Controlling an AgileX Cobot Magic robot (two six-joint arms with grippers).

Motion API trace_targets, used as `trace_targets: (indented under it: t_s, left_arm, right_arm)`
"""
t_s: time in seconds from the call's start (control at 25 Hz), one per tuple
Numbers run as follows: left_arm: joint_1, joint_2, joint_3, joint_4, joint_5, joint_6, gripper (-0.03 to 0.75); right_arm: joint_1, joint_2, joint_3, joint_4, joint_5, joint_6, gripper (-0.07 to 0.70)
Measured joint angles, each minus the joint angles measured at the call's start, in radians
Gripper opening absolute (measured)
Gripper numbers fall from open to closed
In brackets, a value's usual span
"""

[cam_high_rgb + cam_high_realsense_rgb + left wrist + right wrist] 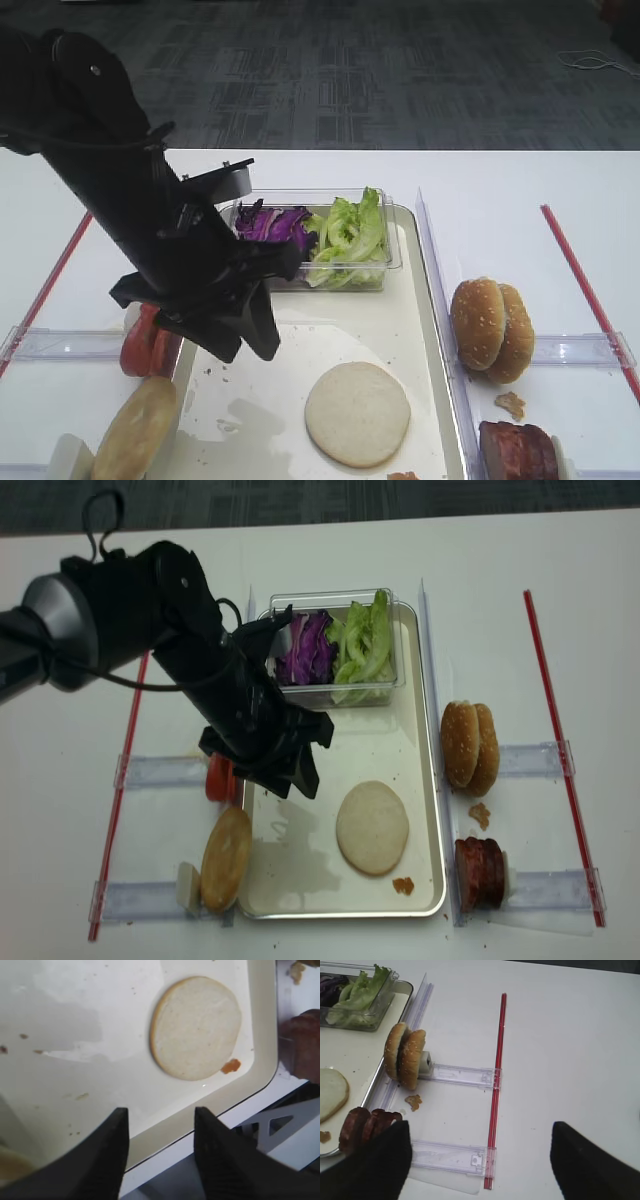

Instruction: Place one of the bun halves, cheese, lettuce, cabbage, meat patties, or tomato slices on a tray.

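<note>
Bun slice [357, 413] lies flat on the tray [407, 300], pale cut face up, in the tray's near half and toward its right rim — a near-round disc, so it points no clear way; in the overhead view it looks slightly longer along the tray's length. A small orange crumb [403, 885] sits on the tray just beside the slice's near edge.

Left hand [243, 342] hangs over the tray's left part, left of the slice and apart from it, fingers spread and gripping nothing. Right hand [480, 1160] hovers over the bare counter [570, 1035] right of the tray; its two dark fingers stand wide apart, also empty.

At the tray's far end a clear tub [385, 262] holds cabbage [272, 224] on the left and lettuce [348, 238] on the right. Off the tray's right rim stand two sesame buns [491, 329] on edge, with patties [517, 451] nearer the camera. Off the left rim are tomato slices [146, 341] and a browned bun half [135, 428].
</note>
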Motion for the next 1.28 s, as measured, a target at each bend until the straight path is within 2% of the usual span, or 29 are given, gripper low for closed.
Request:
trace_targets:
  t_s: [0.16,0.32,0.52,0.72,1.0,1.28]
  left_arm:
    - [0.0,-0.004,-0.029,0.124,0.069,-0.071,0.29]
    - [0.0,-0.018,-0.032,0.25,0.105,-0.148,0.29]
    - [0.0,-0.038,-0.037,0.344,0.155,-0.21,0.29]
    - [0.0,-0.038,-0.037,0.434,0.162,-0.262,0.298]
    - [0.004,-0.038,-0.037,0.492,0.164,-0.277,0.482]
    - [0.056,-0.038,-0.037,0.498,0.164,-0.241,0.522]
  right_arm:
    - [0.0,0.0,0.0,0.0,0.0,0.0,0.578]
    - [0.0,0.0,0.0,0.0,0.0,0.0,0.578]
    - [0.0,0.0,0.0,0.0,0.0,0.0,0.578]
    - [0.0,0.0,0.0,0.0,0.0,0.0,0.578]
    - [0.0,0.0,0.0,0.0,0.0,0.0,0.578]
    - [0.0,0.0,0.0,0.0,0.0,0.0,0.578]
